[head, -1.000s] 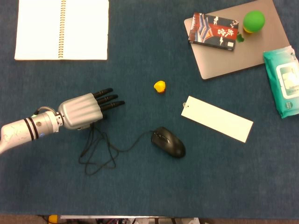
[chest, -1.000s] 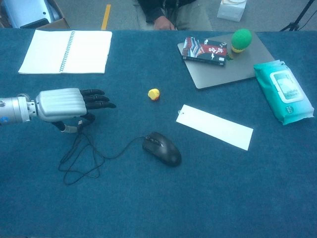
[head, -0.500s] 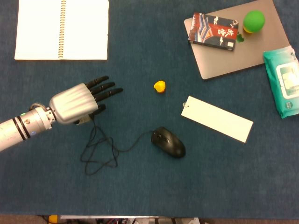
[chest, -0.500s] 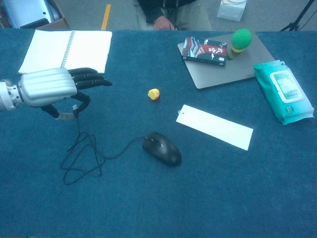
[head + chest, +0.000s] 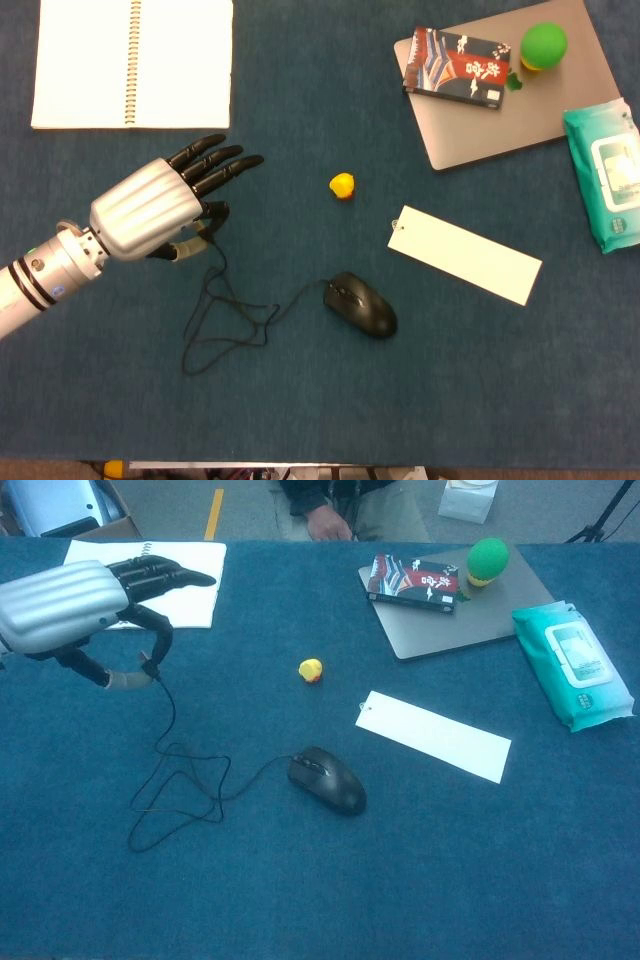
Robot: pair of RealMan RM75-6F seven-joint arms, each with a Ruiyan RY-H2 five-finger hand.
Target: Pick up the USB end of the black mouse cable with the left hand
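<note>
While my left hand [image 5: 150,210] hangs above the left side of the blue surface [image 5: 300,420], its thumb and one of my fingers [image 5: 160,640] pinch the USB end [image 5: 125,680] of the black mouse cable [image 5: 185,790], and the other fingers reach out straight toward the right. From the chest view I see the plug as a pale stub under my palm, lifted clear of the surface, with the cable dropping from it in a line to loose loops lying on the cloth. From the head view the plug is in clear sight at the near edge of my hand, and the loops and their run to the black mouse [image 5: 360,304] show plainly. The mouse rests near the middle, to the right of the loops. Only the chest view shows a seated person's hand [image 5: 322,522] beyond the far edge. Both views show the open notebook [image 5: 130,62] far left and a small yellow object [image 5: 342,185] between my hand and the white paper strip [image 5: 465,254]. My right hand appears in neither view.
</note>
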